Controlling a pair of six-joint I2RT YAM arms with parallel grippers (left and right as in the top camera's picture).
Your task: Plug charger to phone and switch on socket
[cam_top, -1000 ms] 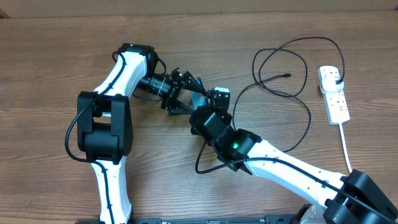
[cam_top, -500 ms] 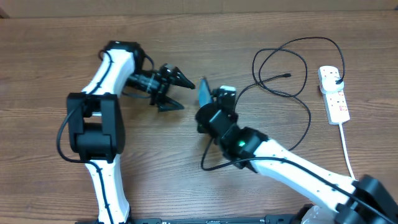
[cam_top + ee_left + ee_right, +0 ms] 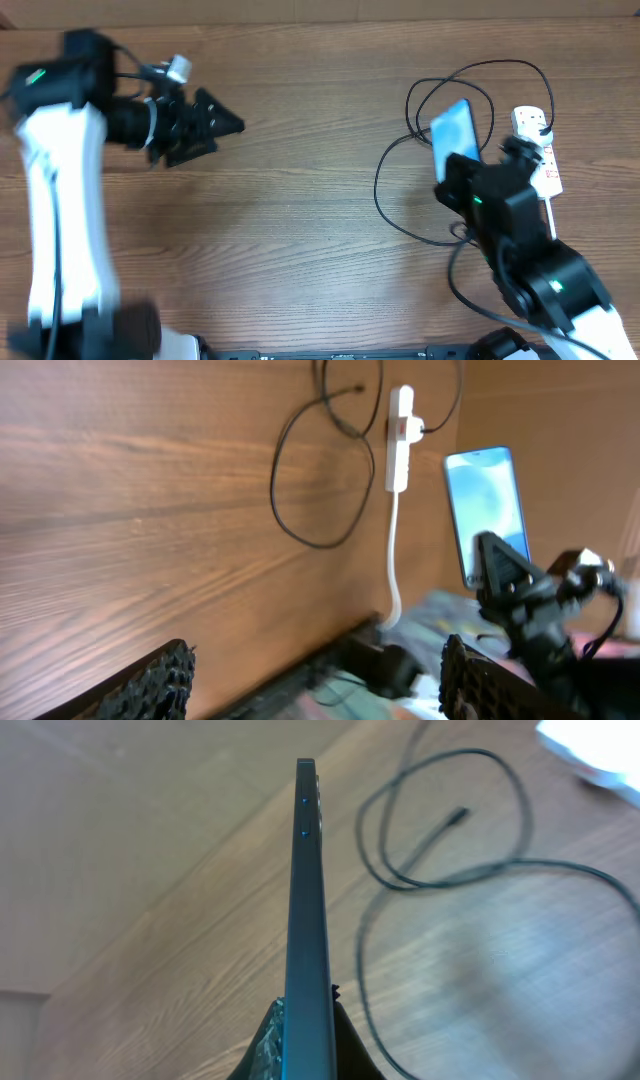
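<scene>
My right gripper (image 3: pixel 456 168) is shut on the phone (image 3: pixel 452 132) and holds it raised, its light-blue screen up, beside the socket (image 3: pixel 537 150) at the right. In the right wrist view the phone (image 3: pixel 310 900) shows edge-on between my fingers (image 3: pixel 306 1042). The charger cable (image 3: pixel 452 95) lies in loops on the table left of the socket, its connector tip (image 3: pixel 456 817) free on the wood. My left gripper (image 3: pixel 212 125) is open and empty at the far left. The left wrist view shows its jaws (image 3: pixel 320 685), the phone (image 3: pixel 487 510), the socket (image 3: pixel 399 430) and the cable (image 3: pixel 318 485).
The socket's white cord (image 3: pixel 556 235) runs toward the front right edge of the wooden table (image 3: pixel 290 220). The right arm's body (image 3: pixel 530 270) fills the front right corner. A black cable loop (image 3: pixel 400 205) lies just left of the right arm.
My right gripper has carried the phone from the table's middle to the right, next to the socket. My left arm has pulled back to the far left, its gripper open.
</scene>
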